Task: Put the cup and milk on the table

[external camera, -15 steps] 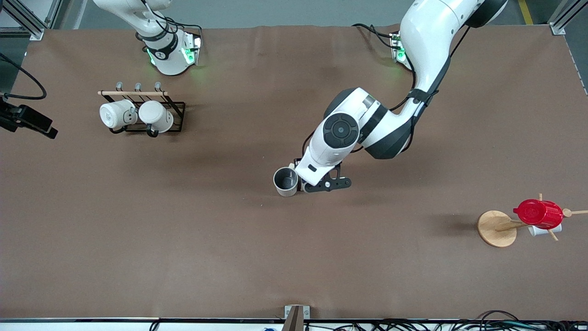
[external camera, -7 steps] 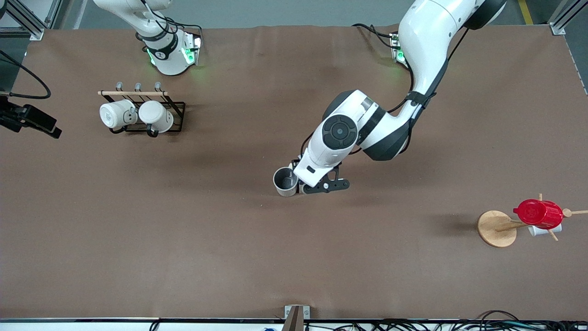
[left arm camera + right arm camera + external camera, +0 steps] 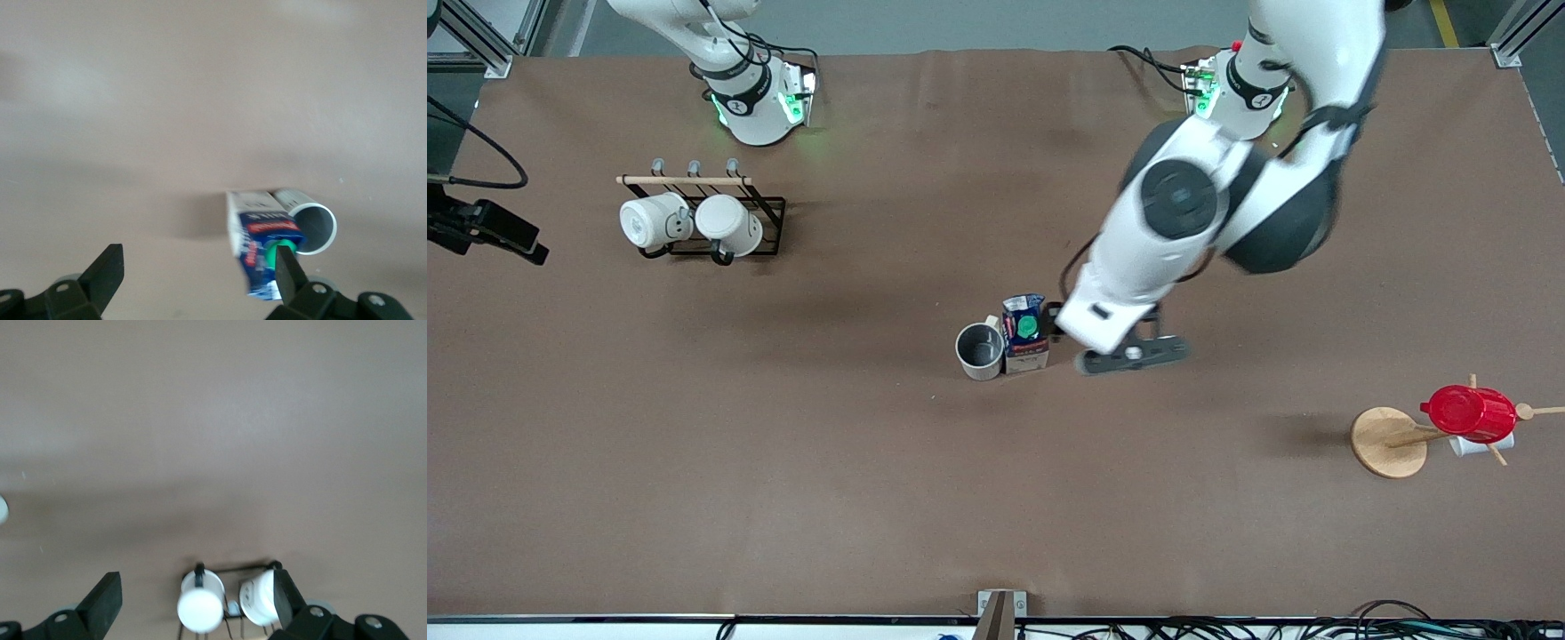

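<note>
The beige cup [image 3: 980,351] stands upright on the brown table [image 3: 783,498] near its middle, dark grey inside. The blue and white milk [image 3: 1024,333] with its green cap stands touching the cup, on the side toward the left arm's end. My left gripper [image 3: 1116,345] is open and empty, over the table just beside the milk, toward the left arm's end. In the left wrist view the milk [image 3: 263,257] and the cup [image 3: 313,230] lie by one fingertip [image 3: 288,270], outside the gap of the gripper [image 3: 199,273]. My right gripper [image 3: 197,593] is open and empty, waiting high above the mug rack.
A black wire rack [image 3: 769,227] with two white mugs [image 3: 694,222] stands toward the right arm's end; it also shows in the right wrist view [image 3: 220,603]. A wooden mug tree [image 3: 1387,442] with a red cup [image 3: 1469,413] stands toward the left arm's end.
My left gripper has drawn away from beside the cup toward the left arm's end, and the milk that it covered now stands free next to the cup. The right arm has barely moved.
</note>
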Controlling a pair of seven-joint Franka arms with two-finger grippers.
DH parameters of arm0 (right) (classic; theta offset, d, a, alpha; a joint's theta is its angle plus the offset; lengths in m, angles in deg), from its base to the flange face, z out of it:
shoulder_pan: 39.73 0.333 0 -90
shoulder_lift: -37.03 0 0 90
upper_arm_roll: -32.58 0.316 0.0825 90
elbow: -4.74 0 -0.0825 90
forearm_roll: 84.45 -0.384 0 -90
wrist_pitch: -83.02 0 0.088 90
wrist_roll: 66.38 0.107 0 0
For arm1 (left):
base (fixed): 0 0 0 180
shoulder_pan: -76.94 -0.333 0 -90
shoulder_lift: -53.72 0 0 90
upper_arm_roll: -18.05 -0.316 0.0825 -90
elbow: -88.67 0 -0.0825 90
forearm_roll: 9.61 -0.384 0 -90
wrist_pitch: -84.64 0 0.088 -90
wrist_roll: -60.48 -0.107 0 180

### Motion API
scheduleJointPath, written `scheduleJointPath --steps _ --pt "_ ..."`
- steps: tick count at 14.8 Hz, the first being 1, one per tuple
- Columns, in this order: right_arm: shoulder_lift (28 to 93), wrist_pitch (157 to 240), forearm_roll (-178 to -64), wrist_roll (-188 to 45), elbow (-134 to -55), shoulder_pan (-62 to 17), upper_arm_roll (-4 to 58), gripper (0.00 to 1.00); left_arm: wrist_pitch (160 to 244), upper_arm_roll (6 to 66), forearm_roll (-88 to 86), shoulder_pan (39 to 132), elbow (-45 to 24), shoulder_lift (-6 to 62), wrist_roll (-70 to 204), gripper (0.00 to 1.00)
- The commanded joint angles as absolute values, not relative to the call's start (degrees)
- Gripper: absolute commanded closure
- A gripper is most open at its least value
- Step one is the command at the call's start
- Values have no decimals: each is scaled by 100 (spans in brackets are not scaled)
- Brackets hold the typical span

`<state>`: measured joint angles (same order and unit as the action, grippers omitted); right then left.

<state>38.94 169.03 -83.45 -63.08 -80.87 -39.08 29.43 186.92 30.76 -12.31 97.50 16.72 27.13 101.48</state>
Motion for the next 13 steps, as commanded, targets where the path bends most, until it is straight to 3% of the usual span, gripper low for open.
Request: scheduleJointPath --steps 1,7,9,13 --pt "3879 16573 -8181 -6558 -7902 -3859 2976 0 18073 3053 -1566 9156 1458 3480 9191 0" --pt "3888 16652 -8251 -6822 -7893 -3894 2950 0 17245 3123 -1761 8038 1196 4535 7448 0" --pt "3888 16670 -8295 -6822 -7893 -3894 2950 0 17235 3054 -1604 7862 732 4956 6974 0" --pt "3888 16722 -8506 -6831 -7893 -3894 2941 0 17235 2272 -1164 8125 -306 5818 6620 0"
